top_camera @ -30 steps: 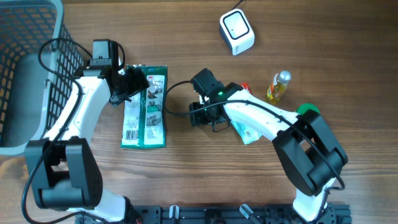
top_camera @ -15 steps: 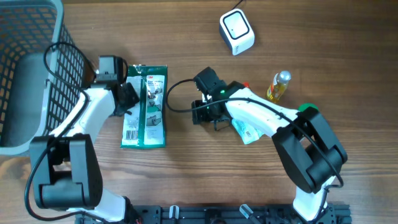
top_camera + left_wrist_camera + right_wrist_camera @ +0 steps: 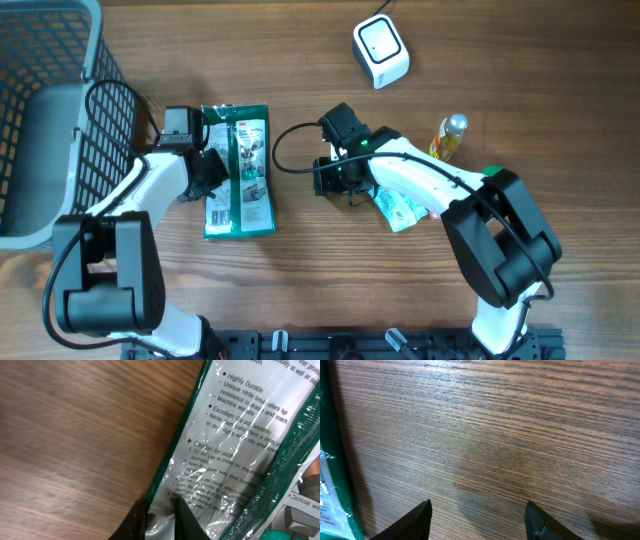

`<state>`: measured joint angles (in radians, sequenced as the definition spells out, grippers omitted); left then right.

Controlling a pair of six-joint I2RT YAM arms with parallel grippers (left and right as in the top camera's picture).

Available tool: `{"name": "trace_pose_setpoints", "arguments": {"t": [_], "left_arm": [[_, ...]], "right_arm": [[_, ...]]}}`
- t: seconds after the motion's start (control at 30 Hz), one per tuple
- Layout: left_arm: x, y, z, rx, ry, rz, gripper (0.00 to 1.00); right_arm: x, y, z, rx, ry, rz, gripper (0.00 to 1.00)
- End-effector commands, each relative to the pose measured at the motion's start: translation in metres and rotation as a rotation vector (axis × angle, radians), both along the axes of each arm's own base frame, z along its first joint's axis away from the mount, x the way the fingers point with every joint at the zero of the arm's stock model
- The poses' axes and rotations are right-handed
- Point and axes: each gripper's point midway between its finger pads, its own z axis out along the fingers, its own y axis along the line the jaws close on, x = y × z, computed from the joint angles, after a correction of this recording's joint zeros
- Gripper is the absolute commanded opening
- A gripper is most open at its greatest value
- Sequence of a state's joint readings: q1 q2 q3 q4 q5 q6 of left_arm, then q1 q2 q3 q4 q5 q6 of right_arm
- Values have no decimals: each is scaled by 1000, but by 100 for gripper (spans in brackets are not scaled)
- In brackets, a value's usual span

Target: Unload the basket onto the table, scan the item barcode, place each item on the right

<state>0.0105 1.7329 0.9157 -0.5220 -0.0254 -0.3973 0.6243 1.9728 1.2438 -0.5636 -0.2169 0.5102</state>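
Change since a second ago: the left gripper [image 3: 207,172] has slid from the top-left corner of the green packet [image 3: 242,170] down its left edge and pinched shut; the packet is now lying slightly turned, its lower end swung toward 5 o'clock.
Left jaws: closing narrow on the packet's crinkled film edge, seen up close in the wrist view [image 3: 160,519], with thin plastic bunching between the fingertips.
Why that hold: an edge pinch is probably serving to lift the flat packet off the wood so its printed face can be turned to the reader.
Task item: the packet is lying flat on the table [image 3: 300,290], at 9 o'clock from centre, and is not yet lifted.
Barcode: what looks like the white code panel is sitting at the packet's 7 o'clock corner, too small to read.
Right jaws: the right gripper [image 3: 479,522] is hovering half open over bare wood, holding nothing, at 3 o'clock of the packet.
Scanner [image 3: 381,52]: standing well apart at 1 o'clock from the packet.
In the way: nothing; the right arm and its looping cable [image 3: 285,150] are lying below the straight path between packet and scanner.
Others: a basket [image 3: 45,120] at 9 o'clock, a yellow bottle [image 3: 449,138] at 3 o'clock, and a second packet [image 3: 402,212] partly under the right arm.
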Motion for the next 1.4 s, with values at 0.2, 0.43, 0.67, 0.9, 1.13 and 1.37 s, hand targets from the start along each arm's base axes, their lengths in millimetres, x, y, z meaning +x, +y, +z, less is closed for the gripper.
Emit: {"name": "trace_pose_setpoints", "arguments": {"t": [0.2, 0.43, 0.67, 0.9, 1.13, 1.37], "left_arm": [[-55, -74, -39, -112, 218, -200, 9], [-63, -98, -39, -103, 229, -281, 8], [-65, -101, -39, -105, 234, -292, 8], [-69, -100, -39, -103, 248, -291, 8], [-70, -103, -39, -119, 251, -292, 8], [-85, -119, -35, -229, 311, -298, 8]], "right_arm": [[-12, -15, -11, 74, 126, 19, 61], [-33, -3, -15, 207, 213, 30, 64], [-50, 3, -32, 301, 258, -45, 63], [-66, -1, -48, 299, 311, -143, 63], [-74, 14, -52, 293, 289, -155, 66], [-76, 28, -49, 319, 281, -154, 68]]}}
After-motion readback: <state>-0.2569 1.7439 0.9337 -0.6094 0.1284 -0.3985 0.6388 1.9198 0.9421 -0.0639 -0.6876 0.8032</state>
